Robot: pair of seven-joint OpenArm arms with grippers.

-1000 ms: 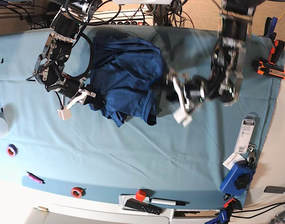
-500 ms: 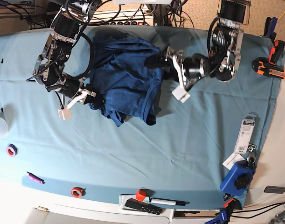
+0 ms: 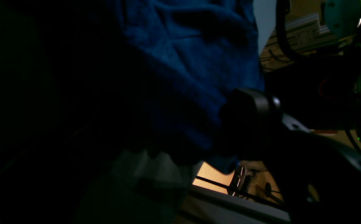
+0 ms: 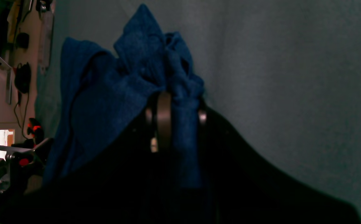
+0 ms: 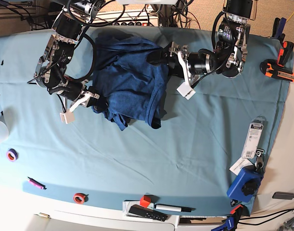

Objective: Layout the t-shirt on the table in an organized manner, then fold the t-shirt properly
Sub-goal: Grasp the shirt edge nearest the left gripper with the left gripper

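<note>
The dark blue t-shirt (image 5: 130, 79) lies crumpled at the far middle of the teal table (image 5: 185, 144). My right gripper (image 5: 95, 102) is at the shirt's left edge. In the right wrist view it (image 4: 175, 115) is shut on a bunched fold of the t-shirt (image 4: 105, 109), well above the table (image 4: 292, 77). My left gripper (image 5: 161, 62) stands open at the shirt's upper right edge. In the left wrist view the t-shirt (image 3: 183, 62) spans the middle of the frame and presses against one dark finger (image 3: 252, 115).
An orange-black tool (image 5: 280, 69), a packaged item (image 5: 253, 137) and a blue device (image 5: 245, 185) line the right edge. Tape rolls (image 5: 12, 155) (image 5: 79, 198), a pink pen (image 5: 35, 183), a red cube (image 5: 145, 200) and a remote (image 5: 147, 212) sit along the front.
My left arm has swung from beside the shirt's right hem up toward the far edge, and its open gripper now reaches the shirt's upper right. The right arm has not moved.
</note>
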